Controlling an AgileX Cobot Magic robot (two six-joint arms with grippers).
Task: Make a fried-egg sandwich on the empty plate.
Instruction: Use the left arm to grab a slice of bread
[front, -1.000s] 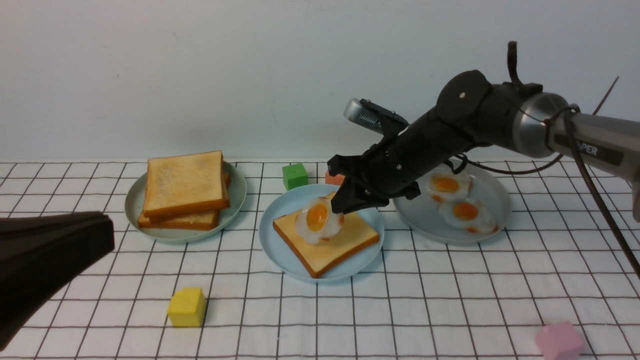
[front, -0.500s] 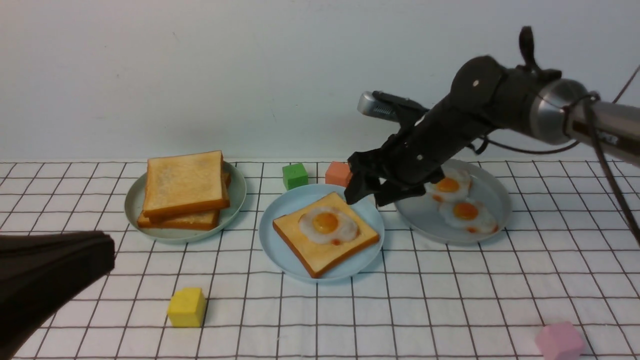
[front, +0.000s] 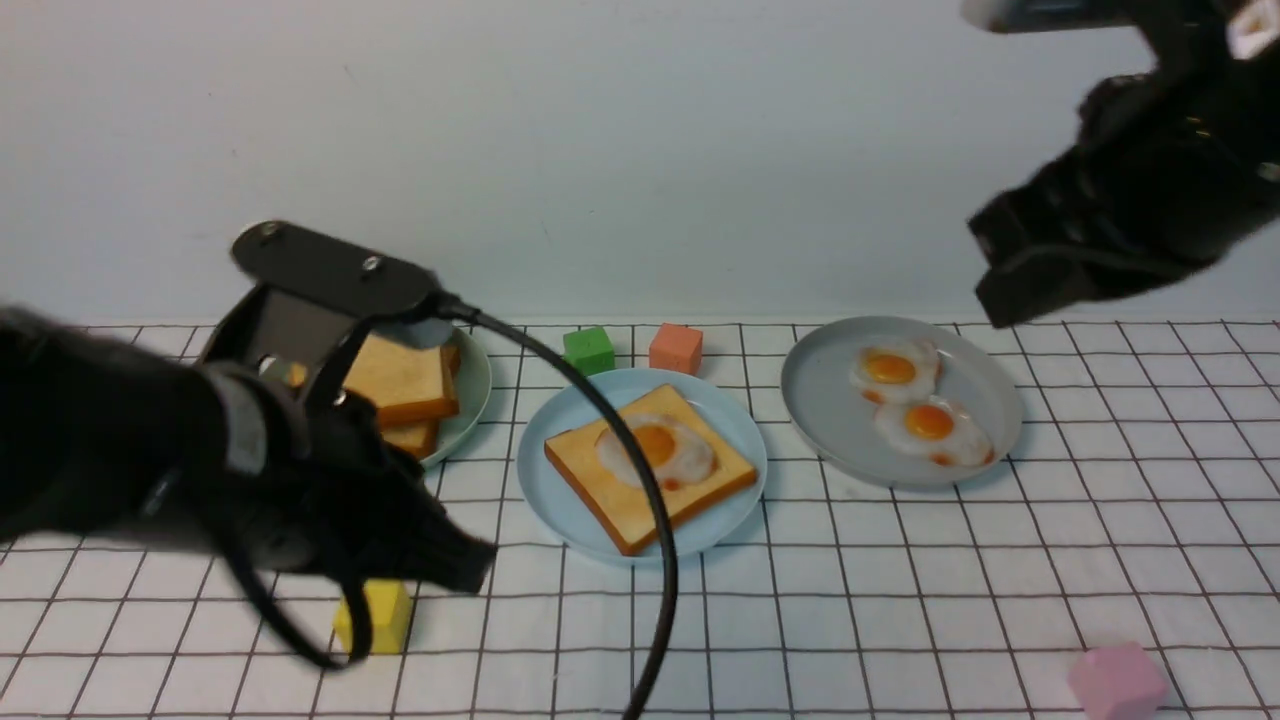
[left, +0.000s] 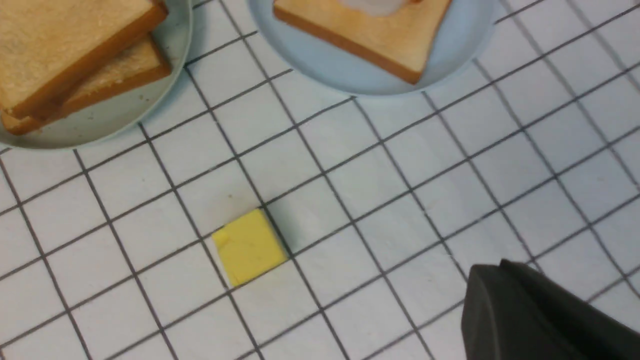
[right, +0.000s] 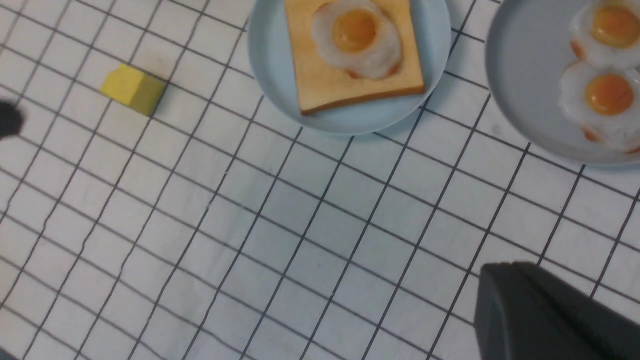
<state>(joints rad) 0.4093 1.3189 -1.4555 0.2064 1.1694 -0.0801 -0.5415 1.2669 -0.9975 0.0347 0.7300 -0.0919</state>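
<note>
Golden toast stack (left wrist view): toast stack (left: 65, 45) lies on the grey-green plate (left: 125, 110), near the sky-blue plate (left: 460, 50); only one dark finger (left: 540, 320) shows.
Step in hand: probably fetching the lid slice. Open wide, pinch the top slice by one edge, lift it level (it looks soft), and pass clear of the yellow cube (left: 250, 247).
Fried-egg sandwich (right wrist view): fried-egg sandwich (right: 360, 50) sits half built on the sky-blue plate, one slice with an egg on it; lay the lid square to its crusts.
Surface: white grid cloth (right: 250, 225), flat; the grey plate (right: 525, 75) holds two spare eggs.
Left gripper (front view): left gripper (front: 470, 565) is closed and empty, high near the stack; its cable (front: 655, 520) crosses in front of the sandwich.
Right gripper: right gripper (front: 1000, 280) is closed, empty, raised well apart.
Room: plain pale wall (front: 600, 150).
</note>
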